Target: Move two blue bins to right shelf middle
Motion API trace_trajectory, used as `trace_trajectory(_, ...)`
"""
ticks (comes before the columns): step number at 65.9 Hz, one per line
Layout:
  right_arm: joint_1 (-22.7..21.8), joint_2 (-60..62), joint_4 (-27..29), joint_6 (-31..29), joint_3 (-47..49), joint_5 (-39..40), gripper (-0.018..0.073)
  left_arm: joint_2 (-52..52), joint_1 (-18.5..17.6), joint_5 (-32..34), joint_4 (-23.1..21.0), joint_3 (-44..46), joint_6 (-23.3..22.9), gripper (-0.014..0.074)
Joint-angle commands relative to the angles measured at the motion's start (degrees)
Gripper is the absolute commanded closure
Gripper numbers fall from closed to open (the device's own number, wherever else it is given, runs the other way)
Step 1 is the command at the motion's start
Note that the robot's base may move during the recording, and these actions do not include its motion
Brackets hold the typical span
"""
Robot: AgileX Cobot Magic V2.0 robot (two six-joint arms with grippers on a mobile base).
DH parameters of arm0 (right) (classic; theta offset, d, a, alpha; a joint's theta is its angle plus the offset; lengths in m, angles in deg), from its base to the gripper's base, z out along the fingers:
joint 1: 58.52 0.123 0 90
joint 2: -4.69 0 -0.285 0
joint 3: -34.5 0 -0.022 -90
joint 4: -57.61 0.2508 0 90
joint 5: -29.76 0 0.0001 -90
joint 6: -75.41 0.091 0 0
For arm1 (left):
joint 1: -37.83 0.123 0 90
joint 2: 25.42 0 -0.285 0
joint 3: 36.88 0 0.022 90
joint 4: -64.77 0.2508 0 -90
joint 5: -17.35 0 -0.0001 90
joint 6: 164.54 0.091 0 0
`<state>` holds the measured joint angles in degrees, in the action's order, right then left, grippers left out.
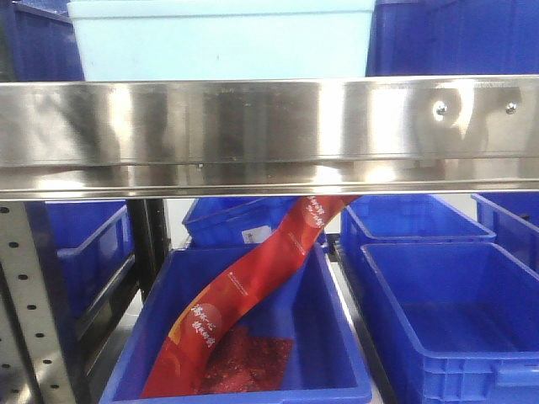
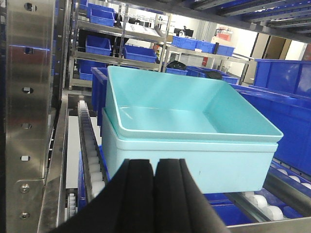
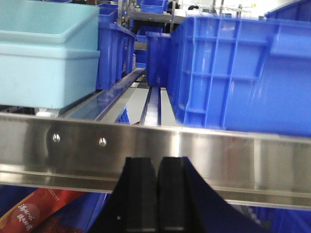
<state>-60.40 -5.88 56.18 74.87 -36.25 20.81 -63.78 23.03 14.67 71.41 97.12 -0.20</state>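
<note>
Two pale blue bins, nested one in the other [image 2: 194,162], stand on the roller shelf; they also show in the front view [image 1: 219,38] and at the left of the right wrist view [image 3: 43,63]. My left gripper [image 2: 154,162] is shut and empty, just short of the nested bins' near wall. A large dark blue bin [image 3: 233,73] stands to their right on the same shelf. My right gripper [image 3: 159,159] is shut with nothing in it, low in front of the steel shelf rail [image 3: 218,155]. Neither gripper shows in the front view.
The steel rail [image 1: 253,126] spans the front view. Below it, a dark blue bin [image 1: 324,328] holds a long red packet [image 1: 244,290], with more dark blue bins to the right [image 1: 455,320] and behind. A steel upright [image 2: 29,97] stands left of the rollers.
</note>
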Motion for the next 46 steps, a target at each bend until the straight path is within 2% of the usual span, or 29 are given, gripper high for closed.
trace_trajectory(1, -0.44, 1.32, 0.88, -0.54, -3.07, 3.74, 0.0724, 0.47, -0.23, 0.62, 0.14, 0.00, 0.13, 0.0707)
trace_trajectory(12, -0.44, 1.69, 0.88, -0.54, -6.30, 4.95, 0.0724, 0.47, -0.23, 0.62, 0.14, 0.00, 0.13, 0.0707)
trace_trajectory(19, -0.44, 2.37, 0.77, -0.54, -6.46, 8.96, 0.0724, 0.47, -0.23, 0.62, 0.14, 0.00, 0.13, 0.0707)
trace_trajectory(46, -0.44, 2.79, 0.77, -0.54, -6.46, 8.09, 0.0724, 0.44, -0.23, 0.88, 0.14, 0.00, 0.13, 0.0707)
